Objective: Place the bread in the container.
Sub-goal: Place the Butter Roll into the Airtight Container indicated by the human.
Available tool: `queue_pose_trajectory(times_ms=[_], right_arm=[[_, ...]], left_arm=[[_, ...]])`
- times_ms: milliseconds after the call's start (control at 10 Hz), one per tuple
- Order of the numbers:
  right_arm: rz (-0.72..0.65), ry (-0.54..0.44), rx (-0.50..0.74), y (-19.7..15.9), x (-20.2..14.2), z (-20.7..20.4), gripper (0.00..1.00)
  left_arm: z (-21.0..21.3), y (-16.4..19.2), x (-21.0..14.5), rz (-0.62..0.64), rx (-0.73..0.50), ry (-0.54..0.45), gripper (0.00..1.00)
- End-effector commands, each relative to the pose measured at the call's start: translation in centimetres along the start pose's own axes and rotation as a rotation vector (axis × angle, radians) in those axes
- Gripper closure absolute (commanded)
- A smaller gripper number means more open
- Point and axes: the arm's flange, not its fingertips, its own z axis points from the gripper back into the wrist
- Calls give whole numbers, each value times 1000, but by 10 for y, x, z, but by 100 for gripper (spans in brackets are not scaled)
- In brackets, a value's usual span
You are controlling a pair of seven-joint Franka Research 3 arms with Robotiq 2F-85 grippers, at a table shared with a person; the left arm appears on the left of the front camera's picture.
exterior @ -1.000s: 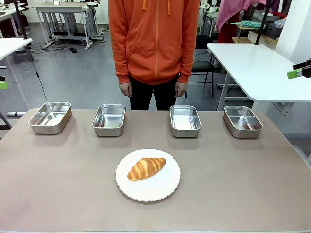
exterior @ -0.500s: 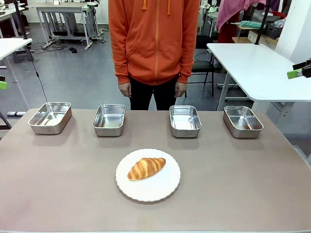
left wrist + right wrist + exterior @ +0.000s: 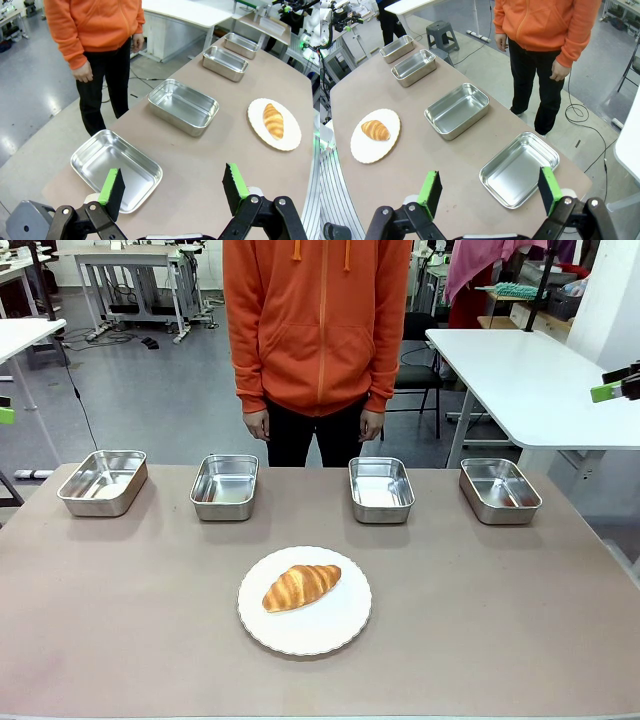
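Currently, left claw (image 3: 172,180) spread wide, empty, right claw (image 3: 488,181) spread wide, empty, bread (image 3: 301,586) on plate (image 3: 325,628)

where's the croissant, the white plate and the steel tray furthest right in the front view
croissant (image 3: 301,586), front view, middle of its ridged crust
white plate (image 3: 325,632), front view, bare near part
rightmost steel tray (image 3: 504,512), front view, its near wall

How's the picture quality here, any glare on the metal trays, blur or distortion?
Front view: sharp and evenly lit, white glare on the floor of the far-left tray, only a faint shadow under the plate. Left wrist view: wide-angle stretch, that tray looms while the others shrink. Right wrist view: same stretch, soft reflections in the far-right tray.
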Motion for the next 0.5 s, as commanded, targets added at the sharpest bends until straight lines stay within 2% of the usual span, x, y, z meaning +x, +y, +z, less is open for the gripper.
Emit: queue_pose_trajectory(times_ms=[0, 400], right_arm=[[5, -12, 1, 1, 2, 1, 0], [5, -12, 1, 1, 2, 1, 0]], left_arm=[[2, -1, 0, -14, -5, -13, 0], [2, -1, 0, -14, -5, -13, 0]])
